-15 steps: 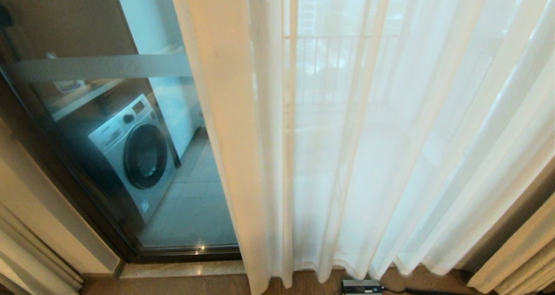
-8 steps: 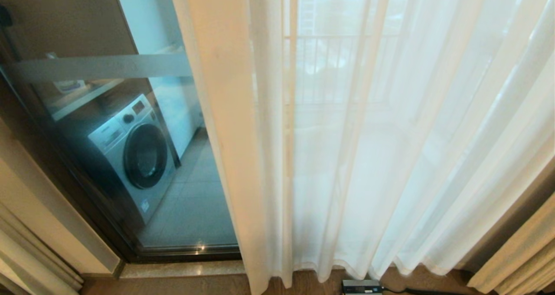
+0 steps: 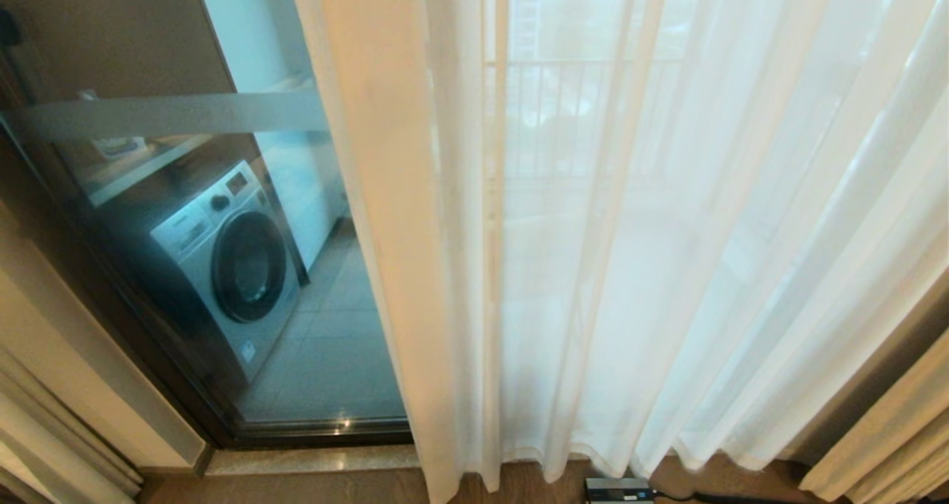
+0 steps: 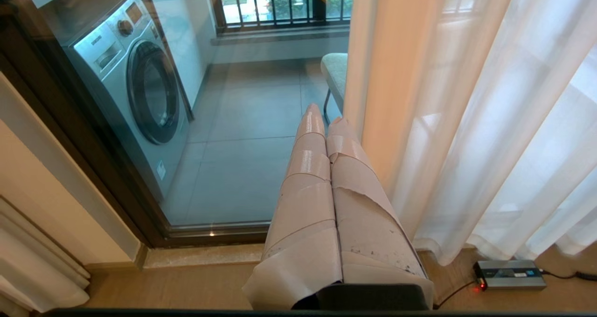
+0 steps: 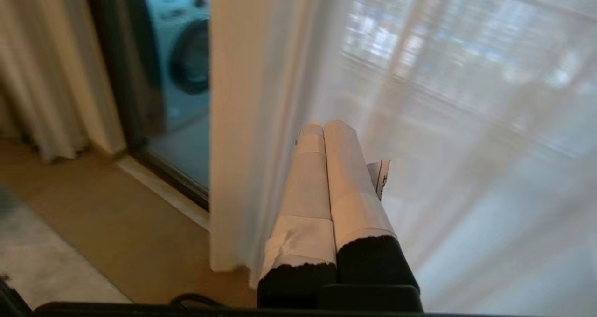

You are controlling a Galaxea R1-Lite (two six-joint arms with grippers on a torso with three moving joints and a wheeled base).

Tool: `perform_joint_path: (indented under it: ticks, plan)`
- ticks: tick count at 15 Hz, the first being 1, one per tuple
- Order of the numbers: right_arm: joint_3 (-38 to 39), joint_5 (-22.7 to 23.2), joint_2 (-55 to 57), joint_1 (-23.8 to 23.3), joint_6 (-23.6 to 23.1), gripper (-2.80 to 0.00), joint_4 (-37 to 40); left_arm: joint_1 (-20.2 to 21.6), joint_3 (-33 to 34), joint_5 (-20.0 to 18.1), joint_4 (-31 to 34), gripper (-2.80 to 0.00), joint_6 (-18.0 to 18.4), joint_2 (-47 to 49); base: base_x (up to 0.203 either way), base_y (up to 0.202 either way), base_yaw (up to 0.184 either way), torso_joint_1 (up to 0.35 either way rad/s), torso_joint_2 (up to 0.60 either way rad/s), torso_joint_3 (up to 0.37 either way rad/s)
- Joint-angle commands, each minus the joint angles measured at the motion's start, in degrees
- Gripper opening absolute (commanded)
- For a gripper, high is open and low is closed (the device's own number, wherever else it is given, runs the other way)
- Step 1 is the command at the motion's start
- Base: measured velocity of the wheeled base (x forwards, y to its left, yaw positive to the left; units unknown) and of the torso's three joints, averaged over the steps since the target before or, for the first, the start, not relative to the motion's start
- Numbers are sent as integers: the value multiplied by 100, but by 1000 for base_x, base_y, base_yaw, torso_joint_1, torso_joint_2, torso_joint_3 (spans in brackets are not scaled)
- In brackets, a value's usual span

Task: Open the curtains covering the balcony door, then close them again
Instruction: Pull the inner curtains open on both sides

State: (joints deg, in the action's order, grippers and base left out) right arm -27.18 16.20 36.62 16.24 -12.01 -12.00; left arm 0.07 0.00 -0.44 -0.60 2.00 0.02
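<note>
Neither arm showed in the head view. In its wrist view the left gripper (image 4: 325, 116) had its two tape-wrapped fingers (image 4: 303, 168) pressed flat together, holding nothing, pointing forward and slightly down. The right gripper (image 5: 324, 125) was likewise closed, its taped fingers (image 5: 305, 186) side by side with no gap, empty, black at their bases, aimed forward.

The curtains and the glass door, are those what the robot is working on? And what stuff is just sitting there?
For the job:
- sheer white curtains
- cream drapes
- balcony door
- right gripper, shut, near the sheer curtain's edge
- left gripper, shut

Just lying about:
- washing machine behind the glass
- small grey box with a cable on the floor
- stool on the balcony
</note>
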Motion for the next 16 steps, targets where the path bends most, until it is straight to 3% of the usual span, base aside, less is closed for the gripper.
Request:
perform_joint_path:
  ticks: [1,5,13,16]
  plan:
    - [-526,18,1448,529,-8,-280,-415,1,0,0,-2,-280,2,-2,0,0,0,0,0,0]
    - [-1681,47,2970,1296,-4,-280,-1051,1,0,0,-2,-280,-7,-2,0,0,0,0,0,0]
    - [-3752,239,5477,2372,26,-280,-1280,1,0,0,-2,-280,-7,-2,0,0,0,0,0,0]
    - [-4381,220,6349,2660,308,-280,-1711,1,0,0,-2,-280,-7,-2,0,0,0,0,0,0]
